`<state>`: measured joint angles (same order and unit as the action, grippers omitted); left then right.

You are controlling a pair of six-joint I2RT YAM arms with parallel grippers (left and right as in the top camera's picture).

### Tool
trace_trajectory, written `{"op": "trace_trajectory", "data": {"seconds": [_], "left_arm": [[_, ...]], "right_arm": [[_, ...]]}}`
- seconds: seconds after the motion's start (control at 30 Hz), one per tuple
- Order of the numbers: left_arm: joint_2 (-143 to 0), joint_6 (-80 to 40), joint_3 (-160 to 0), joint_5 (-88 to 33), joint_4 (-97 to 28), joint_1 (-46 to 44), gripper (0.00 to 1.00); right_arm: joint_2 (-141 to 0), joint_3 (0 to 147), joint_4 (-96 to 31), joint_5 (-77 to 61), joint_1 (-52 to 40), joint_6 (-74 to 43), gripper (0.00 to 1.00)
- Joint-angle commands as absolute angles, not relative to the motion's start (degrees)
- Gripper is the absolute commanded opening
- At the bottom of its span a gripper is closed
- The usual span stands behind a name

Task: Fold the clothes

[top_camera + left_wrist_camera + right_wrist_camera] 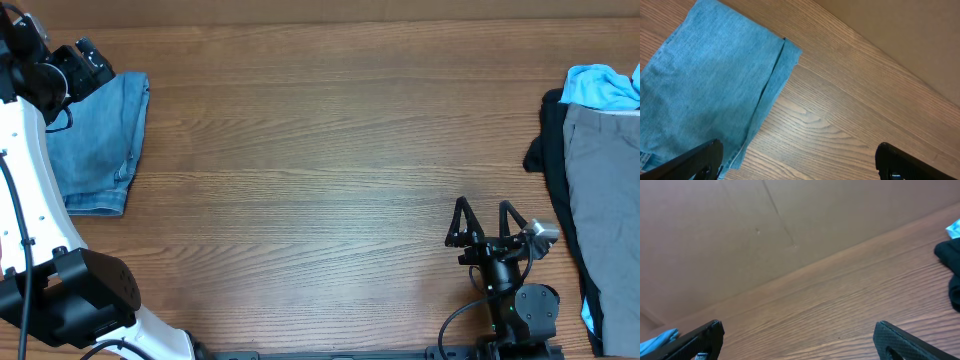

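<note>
Wooden table [320, 170] seen from above. Folded light-blue jeans [100, 140] lie flat at its left edge. Left gripper [799, 165] hangs high above the jeans' folded side, jaws wide apart, holding nothing. Right gripper [485, 220] sits over bare wood near the front — jaws also spread, empty. At the right edge lies a pile — a grey garment [605, 190] on a black garment [552, 150], with a sky-blue garment [600, 85] at the far end.
</note>
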<state>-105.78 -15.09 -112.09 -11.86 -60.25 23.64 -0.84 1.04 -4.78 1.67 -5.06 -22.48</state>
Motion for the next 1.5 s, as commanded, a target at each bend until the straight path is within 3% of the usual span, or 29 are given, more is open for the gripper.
{"op": "trace_trajectory", "data": {"seconds": [0.0,0.87,1.07,1.3,1.47], "left_arm": [[-105.6,-15.0,-112.2,-12.5,-60.2,23.6,1.0],[-105.8,-15.0,-112.2,-12.0,-60.2,23.2,1.0],[-100.2,-15.0,-112.2,-11.8,-60.2,22.0,1.0],[-87.6,-15.0,-112.2,-11.8,-60.2,14.3,1.0],[-78.3,-15.0,-112.2,-11.8,-60.2,2.0,1.0]], "right_arm": [[-0.2,0.4,-4.7,1.0,-4.7,-22.5,1.0],[-0.2,0.4,-4.7,1.0,-4.7,-22.5,1.0],[-0.2,0.4,-4.7,1.0,-4.7,-22.5,1.0],[-0.2,0.4,-4.7,1.0,-4.8,-22.5,1.0],[-0.2,0.4,-4.7,1.0,-4.7,-22.5,1.0]]}}
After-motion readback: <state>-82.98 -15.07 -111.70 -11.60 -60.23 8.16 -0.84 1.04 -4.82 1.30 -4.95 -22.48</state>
